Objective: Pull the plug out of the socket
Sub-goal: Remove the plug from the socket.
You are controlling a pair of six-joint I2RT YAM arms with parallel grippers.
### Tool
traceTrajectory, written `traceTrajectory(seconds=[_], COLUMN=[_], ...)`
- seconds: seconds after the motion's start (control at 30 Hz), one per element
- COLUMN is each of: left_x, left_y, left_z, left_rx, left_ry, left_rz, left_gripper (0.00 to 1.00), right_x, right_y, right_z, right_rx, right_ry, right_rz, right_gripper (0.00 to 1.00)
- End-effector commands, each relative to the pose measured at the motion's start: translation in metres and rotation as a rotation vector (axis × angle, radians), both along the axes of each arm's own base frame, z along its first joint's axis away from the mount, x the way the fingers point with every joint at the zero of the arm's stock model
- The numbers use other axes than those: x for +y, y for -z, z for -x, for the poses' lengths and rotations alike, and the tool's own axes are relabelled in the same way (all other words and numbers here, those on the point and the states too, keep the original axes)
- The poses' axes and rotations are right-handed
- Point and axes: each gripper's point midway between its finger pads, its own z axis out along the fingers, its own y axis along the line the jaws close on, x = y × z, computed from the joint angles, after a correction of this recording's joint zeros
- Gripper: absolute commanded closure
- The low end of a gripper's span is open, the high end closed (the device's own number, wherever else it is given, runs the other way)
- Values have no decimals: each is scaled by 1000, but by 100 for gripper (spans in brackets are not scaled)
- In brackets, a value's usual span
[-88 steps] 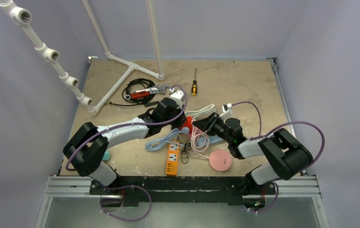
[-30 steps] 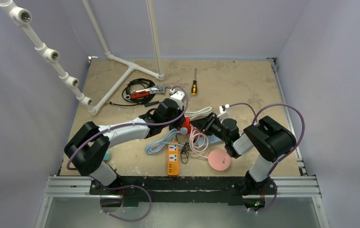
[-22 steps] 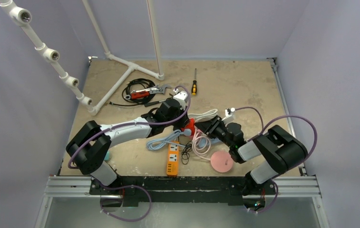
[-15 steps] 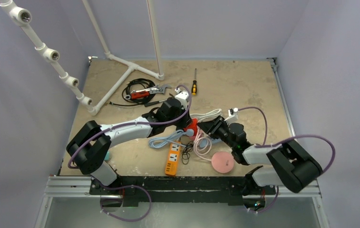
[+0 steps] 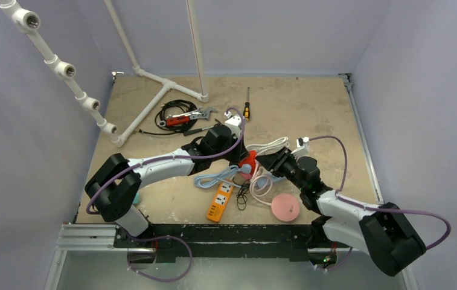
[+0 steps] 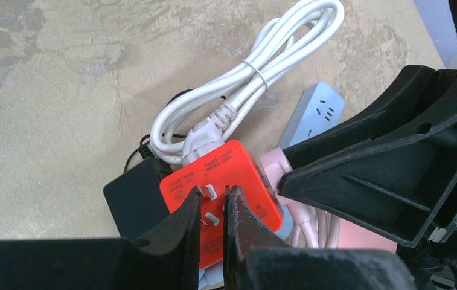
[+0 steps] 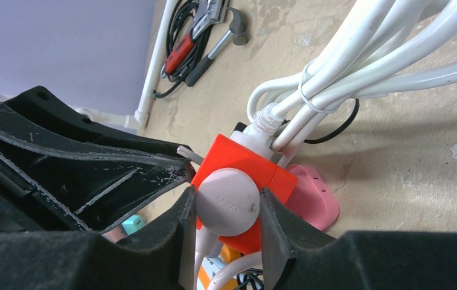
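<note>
The right jaws are clenched on the round pink plug [image 7: 226, 202], one on each side of it. The plug sits pressed against a face of the red socket cube [image 7: 241, 158], and its pink cord drops away below. The left jaws are squeezed tight on a metal prong [image 6: 210, 193] that sticks out of another face of the cube.

The cube sits between the two arms near the middle of the desk [image 5: 310, 109]. A tied white cable bundle [image 6: 256, 66] runs into it. A black adapter [image 6: 134, 196] and a pink power strip [image 7: 313, 202] lie just beside it, and a grey strip [image 6: 317, 112] lies near. Toward the near edge lie an orange power strip [image 5: 221, 202] and a pink disc [image 5: 285, 207] — the screwdriver [image 5: 246, 110] is well apart.
</note>
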Motion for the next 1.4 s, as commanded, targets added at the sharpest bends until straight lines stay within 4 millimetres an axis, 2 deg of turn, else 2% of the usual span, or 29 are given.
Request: traceTrajectory(seconds=[0.0, 0.2, 0.43, 0.57, 0.67, 0.77, 0.9, 1.07, 1.23, 1.37], left_x=[75, 76, 64, 41, 31, 34, 45, 50, 45, 35], left_y=[50, 47, 29, -2, -23, -36, -53, -73, -74, -72], left_z=[-24, -25, -21, -14, -8, -8, -13, -7, 3, 12], left_rx=[7, -1, -33, -94, -123, -158, -225, -292, -299, -285], left_ry=[-201, -202, -145, -47, 3, -6, -54, -55, -36, -5], left_rz=[-304, -304, -225, -79, -5, 15, 17, 59, 67, 79], left_gripper=[100, 100, 100, 100, 100, 100, 100, 100, 100, 100], right_x=[-6, -11, -13, -4, 7, 10, 14, 30, 34, 34], right_y=[-106, -111, -101, -116, -120, -116, -99, -77, -66, -62], right_z=[-12, -13, -13, -9, -6, -7, -9, 4, 16, 22], right_rx=[-303, -307, -304, -418, -460, -463, -384, -280, -221, -194], right_ry=[39, 54, 58, -19, -100, -120, -141, -244, -279, -288], right_rz=[-206, -190, -139, -52, -4, 30, 44, -42, -101, -124], right_gripper=[100, 100, 100, 100, 100, 100, 100, 79, 63, 55])
